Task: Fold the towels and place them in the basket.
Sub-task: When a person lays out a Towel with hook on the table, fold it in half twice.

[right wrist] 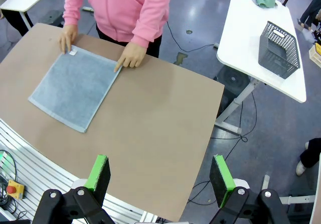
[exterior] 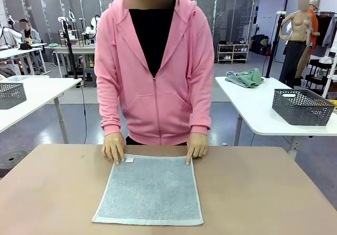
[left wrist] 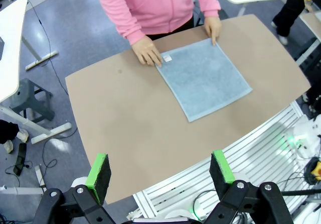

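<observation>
Lying flat and unfolded on the brown table (exterior: 263, 193), the pale grey-blue towel (exterior: 150, 188) in the front view is close to square, so no long axis can be told. Its sides run in line with the table's edges, and a smoother hem band crosses the near edge. The pile looks like nubbly terry. A small white label (exterior: 129, 160) sits at the far corner, its print too small to read. The person's right hand (exterior: 114, 148) rests just beside that corner and the person's left hand (exterior: 196, 145) touches the other far corner. A dark grey mesh basket (exterior: 303, 107) stands on a white table well apart to the right, in front of a heap of green cloth (exterior: 244, 78).

In the left wrist view, the towel (left wrist: 203, 78) lies turned like a diamond, its label (left wrist: 167, 58) beside the person's right hand (left wrist: 146, 50), with the left hand (left wrist: 213, 27) on the next corner. The left gripper (left wrist: 159, 158) hangs high over the near table edge, its jaws spread wide with nothing between the green pads (left wrist: 99, 176).

In the right wrist view, the towel (right wrist: 75, 86) lies toward the table's (right wrist: 165, 128) left part, the label (right wrist: 72, 51) at its far corner and the person's left hand (right wrist: 131, 56) pointing at the neighbouring corner. The basket (right wrist: 279, 49) stands upright on the white table. The right gripper (right wrist: 159, 159) is also high above the table, jaws wide apart and holding nothing.
</observation>
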### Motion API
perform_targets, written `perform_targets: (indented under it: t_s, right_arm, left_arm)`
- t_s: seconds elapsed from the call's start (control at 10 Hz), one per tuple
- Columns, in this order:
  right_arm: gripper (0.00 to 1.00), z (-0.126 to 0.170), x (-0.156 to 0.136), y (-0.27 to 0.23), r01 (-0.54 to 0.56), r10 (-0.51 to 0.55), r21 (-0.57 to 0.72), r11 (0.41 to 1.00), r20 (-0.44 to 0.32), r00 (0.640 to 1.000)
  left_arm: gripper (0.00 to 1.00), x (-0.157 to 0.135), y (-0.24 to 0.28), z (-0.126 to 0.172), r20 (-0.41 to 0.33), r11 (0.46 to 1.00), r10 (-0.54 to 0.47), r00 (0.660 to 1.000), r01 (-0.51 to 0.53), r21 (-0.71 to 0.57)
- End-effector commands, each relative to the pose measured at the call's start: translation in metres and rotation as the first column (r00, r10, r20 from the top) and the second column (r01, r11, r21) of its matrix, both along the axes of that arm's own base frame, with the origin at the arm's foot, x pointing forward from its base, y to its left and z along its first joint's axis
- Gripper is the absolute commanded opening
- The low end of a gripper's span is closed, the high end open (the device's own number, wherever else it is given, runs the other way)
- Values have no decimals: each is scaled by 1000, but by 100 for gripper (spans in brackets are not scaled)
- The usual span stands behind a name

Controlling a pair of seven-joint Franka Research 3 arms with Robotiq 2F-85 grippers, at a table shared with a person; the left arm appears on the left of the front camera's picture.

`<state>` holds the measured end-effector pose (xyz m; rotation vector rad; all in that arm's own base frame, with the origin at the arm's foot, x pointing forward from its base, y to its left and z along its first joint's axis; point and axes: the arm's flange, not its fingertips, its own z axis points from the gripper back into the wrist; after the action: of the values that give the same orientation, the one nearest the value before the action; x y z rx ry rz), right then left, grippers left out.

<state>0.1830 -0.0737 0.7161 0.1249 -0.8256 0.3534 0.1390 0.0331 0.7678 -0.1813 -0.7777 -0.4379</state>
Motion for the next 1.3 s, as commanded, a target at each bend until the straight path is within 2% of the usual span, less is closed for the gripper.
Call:
perform_targets:
  t_s: [0.0,1.2]
  right_arm:
    - [100,2,-1,1,-4,4,-3,1000,-8,1000]
    - [100,0,0,0,0,0,0,1000,0,1000]
  left_arm:
    - [100,-1,-1,4,-5,1000,-4,1000,4,3]
    - [100,0,0,0,0,1000,0,1000,0,0]
